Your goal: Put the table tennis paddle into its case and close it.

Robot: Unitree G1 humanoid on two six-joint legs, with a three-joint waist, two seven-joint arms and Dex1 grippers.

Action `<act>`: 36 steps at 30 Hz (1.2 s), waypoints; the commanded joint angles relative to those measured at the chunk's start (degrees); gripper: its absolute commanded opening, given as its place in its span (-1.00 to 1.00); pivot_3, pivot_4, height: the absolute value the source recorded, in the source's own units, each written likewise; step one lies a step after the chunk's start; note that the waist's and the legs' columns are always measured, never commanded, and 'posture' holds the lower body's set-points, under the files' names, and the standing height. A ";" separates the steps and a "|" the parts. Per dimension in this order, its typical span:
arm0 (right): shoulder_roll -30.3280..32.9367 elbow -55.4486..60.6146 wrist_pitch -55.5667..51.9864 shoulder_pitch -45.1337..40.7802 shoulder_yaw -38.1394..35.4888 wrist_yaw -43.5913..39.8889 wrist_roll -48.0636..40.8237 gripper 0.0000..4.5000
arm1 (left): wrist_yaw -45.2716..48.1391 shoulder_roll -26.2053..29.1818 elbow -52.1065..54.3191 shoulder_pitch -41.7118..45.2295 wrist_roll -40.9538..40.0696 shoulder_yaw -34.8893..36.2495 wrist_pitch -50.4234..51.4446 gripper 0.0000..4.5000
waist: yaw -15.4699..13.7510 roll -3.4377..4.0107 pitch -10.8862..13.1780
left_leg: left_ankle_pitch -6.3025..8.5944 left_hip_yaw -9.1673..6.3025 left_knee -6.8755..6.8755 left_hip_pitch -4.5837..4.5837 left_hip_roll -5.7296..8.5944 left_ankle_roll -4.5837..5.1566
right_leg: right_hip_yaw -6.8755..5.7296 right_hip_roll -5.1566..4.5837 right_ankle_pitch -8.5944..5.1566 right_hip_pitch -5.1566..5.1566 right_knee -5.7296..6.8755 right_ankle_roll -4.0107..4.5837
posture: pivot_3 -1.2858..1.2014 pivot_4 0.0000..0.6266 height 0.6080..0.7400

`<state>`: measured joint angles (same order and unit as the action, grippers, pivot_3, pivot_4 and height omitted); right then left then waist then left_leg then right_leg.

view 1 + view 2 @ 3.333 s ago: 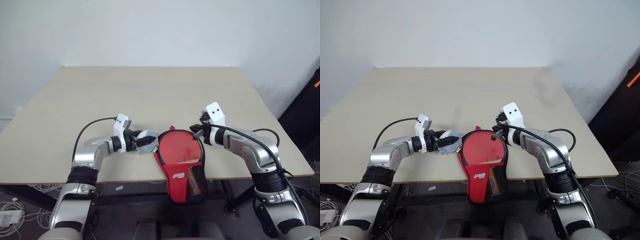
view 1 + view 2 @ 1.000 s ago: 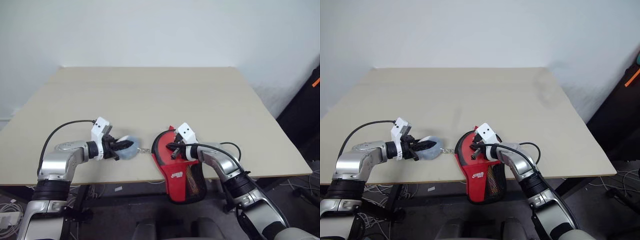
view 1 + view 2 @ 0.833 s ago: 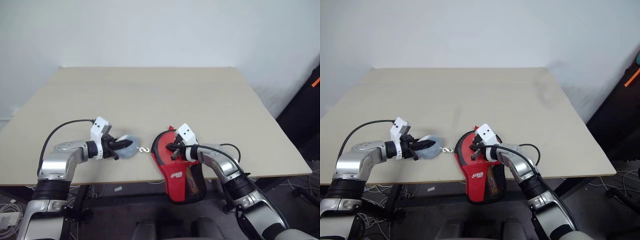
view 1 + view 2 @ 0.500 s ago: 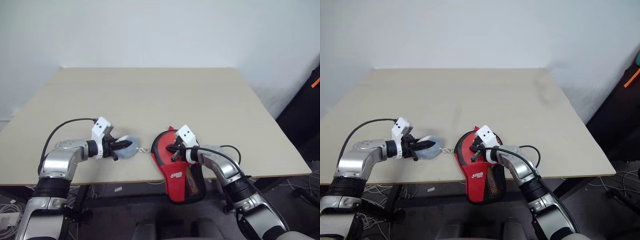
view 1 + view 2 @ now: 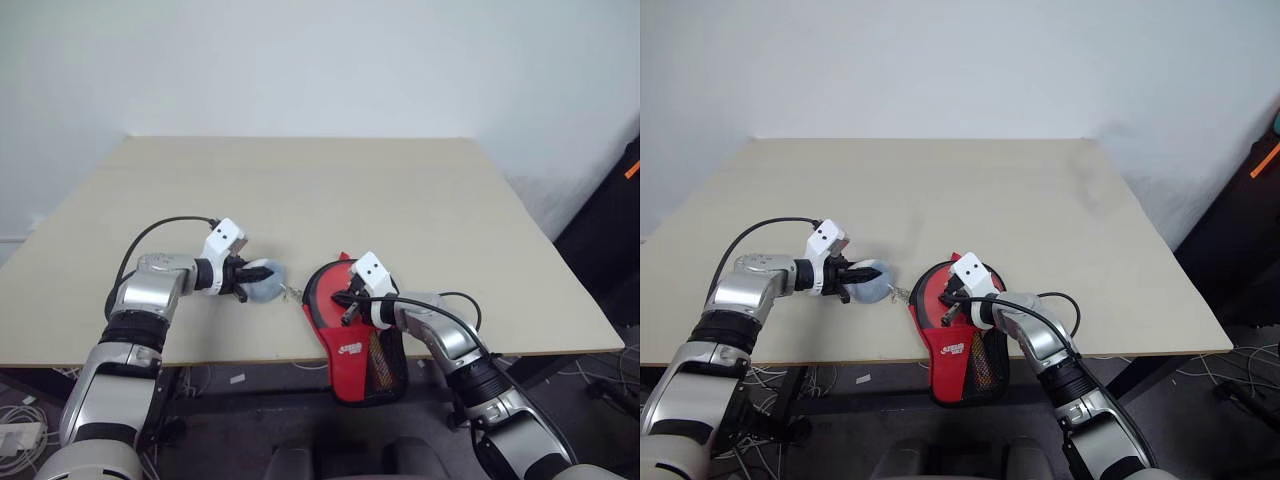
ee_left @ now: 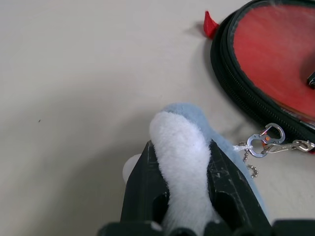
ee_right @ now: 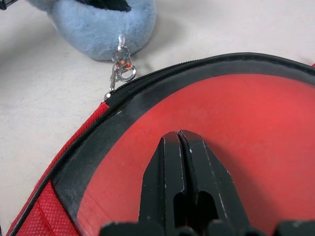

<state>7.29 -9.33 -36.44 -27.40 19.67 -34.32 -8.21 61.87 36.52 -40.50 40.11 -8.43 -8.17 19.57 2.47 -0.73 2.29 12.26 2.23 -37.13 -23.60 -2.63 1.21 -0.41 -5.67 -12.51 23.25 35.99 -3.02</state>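
The red case [image 5: 352, 348] lies at the table's front edge, its handle end with the black mesh pocket hanging over. Inside its black zip rim [image 7: 147, 93] the paddle's red face [image 7: 246, 118] shows. My right gripper [image 5: 347, 312] is shut, its tips [image 7: 178, 133] resting on that red face. A pale blue fluffy charm [image 6: 183, 115] hangs by a small metal clip [image 6: 266, 135] and chain from the case's left rim. My left gripper [image 5: 258, 281] is shut on this charm, just left of the case.
The light wooden table [image 5: 300, 190] stretches bare behind and to both sides of the case. Its front edge [image 5: 240, 358] runs a hand's width nearer me than both grippers. A white wall stands at the back.
My left arm has carried the blue charm to the left, away from the case's rim, then a little way back, and the chain between them now shows. The right gripper has come down onto the red face.
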 commanded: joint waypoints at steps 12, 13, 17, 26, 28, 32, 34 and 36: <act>-0.10 -1.51 -0.37 -0.62 -0.13 -0.09 0.68 -1.00 | 2.15 -2.40 -6.81 6.61 7.35 -2.60 -5.49 -0.87 | -0.03 0.03 -0.04 | 0.00 -0.02 -0.03 -0.01 0.00 0.01 | 0.00 0.00 -0.01 -0.02 0.01 -0.01 | 0.03 -1.00 1.00; -0.11 -1.67 -0.24 -0.72 -0.17 -0.11 0.71 -1.00 | 1.58 -2.85 -8.18 7.52 7.85 -2.58 -6.08 -0.87 | -0.05 0.03 -0.04 | 0.00 -0.02 -0.04 -0.01 0.00 0.02 | 0.00 0.00 -0.01 -0.03 0.01 -0.01 | 0.03 -1.00 1.00; -0.14 -2.72 1.66 -1.14 -0.23 -0.09 1.16 -1.00 | 0.11 -4.47 -12.95 10.92 9.71 -2.31 -8.51 -0.87 | -0.14 0.04 -0.05 | -0.02 -0.07 -0.09 -0.01 0.02 0.04 | -0.06 -0.01 -0.01 -0.08 0.01 -0.02 | 0.03 -1.00 1.00; -1.62 -9.34 6.50 -3.06 -1.61 0.47 1.56 -1.00 | -2.11 -6.73 -21.50 17.09 13.35 -2.41 -8.42 -0.87 | -0.21 0.03 -0.05 | -0.04 -0.12 -0.16 -0.02 0.03 0.08 | -0.11 -0.02 -0.01 -0.12 0.02 -0.03 | 0.03 -1.00 1.00; -1.69 -10.03 7.06 -3.14 -1.62 0.42 1.63 -1.00 | -3.29 -6.95 -23.40 17.99 15.21 -3.36 -8.97 -0.87 | -0.19 0.03 -0.05 | -0.04 -0.12 -0.15 -0.02 0.03 0.08 | -0.11 -0.02 -0.01 -0.14 0.03 -0.03 | 0.03 -1.00 1.00; -1.69 -10.35 7.50 -2.89 -1.33 0.39 1.72 -1.00 | -6.61 -8.52 -26.76 19.92 17.68 -4.34 -9.75 -0.87 | -0.15 0.04 -0.06 | -0.04 -0.13 -0.16 -0.01 0.03 0.08 | -0.11 -0.01 -0.01 -0.16 0.06 -0.03 | 0.03 -1.00 1.00; -1.67 -10.20 7.44 -2.79 -1.22 0.34 1.74 -1.00 | -9.04 -9.67 -28.31 21.16 18.16 -4.12 -10.07 -0.87 | -0.16 0.06 -0.08 | -0.05 -0.14 -0.18 0.00 0.03 0.09 | -0.11 -0.02 -0.01 -0.16 0.07 -0.03 | 0.03 -1.00 1.00; -1.66 -10.08 7.35 -2.74 -1.21 0.23 1.83 -1.00 | -12.08 -11.03 -29.82 22.58 18.50 -3.53 -10.42 -0.87 | -0.23 0.08 -0.09 | -0.05 -0.15 -0.20 0.00 0.03 0.09 | -0.12 -0.02 -0.01 -0.17 0.09 -0.03 | 0.03 -1.00 1.00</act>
<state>5.38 -18.71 -28.48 -30.58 18.80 -34.19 -7.06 55.75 26.20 -69.74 60.39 8.79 -12.13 10.49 2.24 -0.65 2.20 12.21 2.07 -37.35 -23.60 -2.60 1.30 -0.53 -5.69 -12.52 23.08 36.09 -3.05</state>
